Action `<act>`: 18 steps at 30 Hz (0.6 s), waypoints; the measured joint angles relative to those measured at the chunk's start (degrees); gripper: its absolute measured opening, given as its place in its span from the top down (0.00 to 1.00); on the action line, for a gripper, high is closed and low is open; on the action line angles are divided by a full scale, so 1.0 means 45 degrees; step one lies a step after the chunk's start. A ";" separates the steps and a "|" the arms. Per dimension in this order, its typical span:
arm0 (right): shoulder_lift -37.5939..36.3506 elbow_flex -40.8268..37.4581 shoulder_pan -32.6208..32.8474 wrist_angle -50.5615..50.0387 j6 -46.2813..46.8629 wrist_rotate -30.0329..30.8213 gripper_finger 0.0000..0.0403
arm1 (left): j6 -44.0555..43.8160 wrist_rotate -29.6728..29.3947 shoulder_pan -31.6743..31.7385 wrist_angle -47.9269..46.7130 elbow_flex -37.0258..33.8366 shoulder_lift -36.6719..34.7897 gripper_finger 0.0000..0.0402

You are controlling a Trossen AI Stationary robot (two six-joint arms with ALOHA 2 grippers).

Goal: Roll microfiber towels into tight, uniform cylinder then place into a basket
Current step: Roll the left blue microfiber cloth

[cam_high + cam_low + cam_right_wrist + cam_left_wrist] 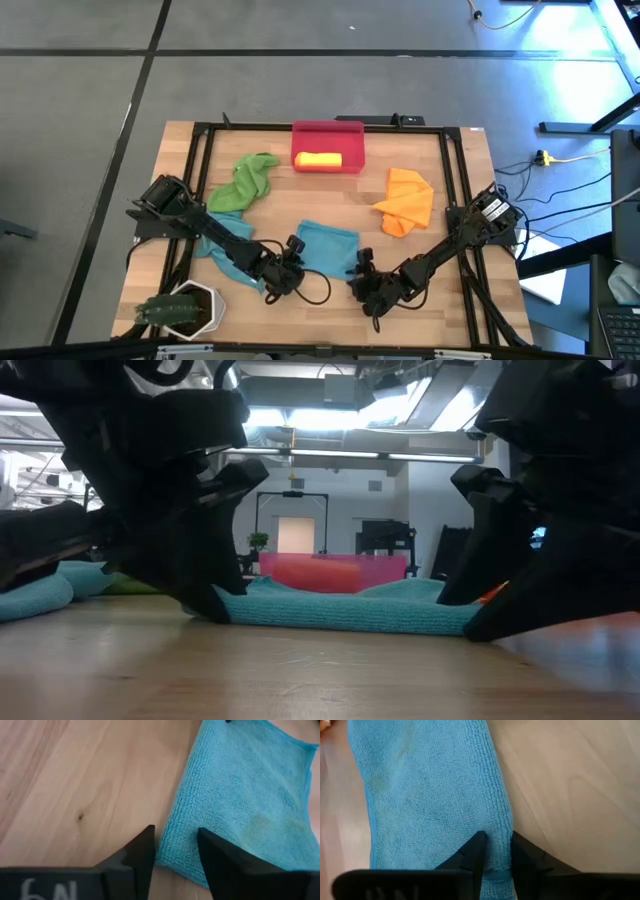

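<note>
From above, the basket (328, 148) sits at the far middle of the table (460, 200) with one yellow roll (319, 160) already inside it. A green towel (245, 182) lies crumpled to its left, an orange towel (405, 200) bunched to its right, and another teal cloth (215, 250) lies under the left arm; those look still to be rolled. The teal towel (327, 247) lies flat at the near middle, the left gripper (292, 266) at its near left corner and the right gripper (362, 276) at its near right corner, both arms stretched low and angled inward. A white plant pot (187, 308) stands at the near left.

At table height the towel is a flat folded strip between the two dark grippers, not rolled yet.

Past the left wrist, the fingers (470, 857) are pinching the towel's edge, a narrow gap between them with cloth in it.

Past the right wrist, the fingers (135, 855) straddle the towel's corner with a wider gap; I can't tell whether they grip it yet
</note>
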 joint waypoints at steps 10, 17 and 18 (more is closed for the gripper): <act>-0.0010 -0.0029 0.0106 -0.0128 -0.0171 0.0196 0.89 | -0.0760 0.0261 -0.0008 -0.0047 -0.0019 -0.0054 0.99; -0.0639 0.0223 0.0078 -0.0826 0.0697 0.0240 0.97 | -0.1789 0.0365 -0.0222 -0.0054 -0.0013 -0.0075 1.00; -0.0777 0.0344 0.0087 -0.0929 0.0761 0.0201 0.96 | -0.1871 0.0372 -0.0273 -0.0116 0.0005 -0.0118 1.00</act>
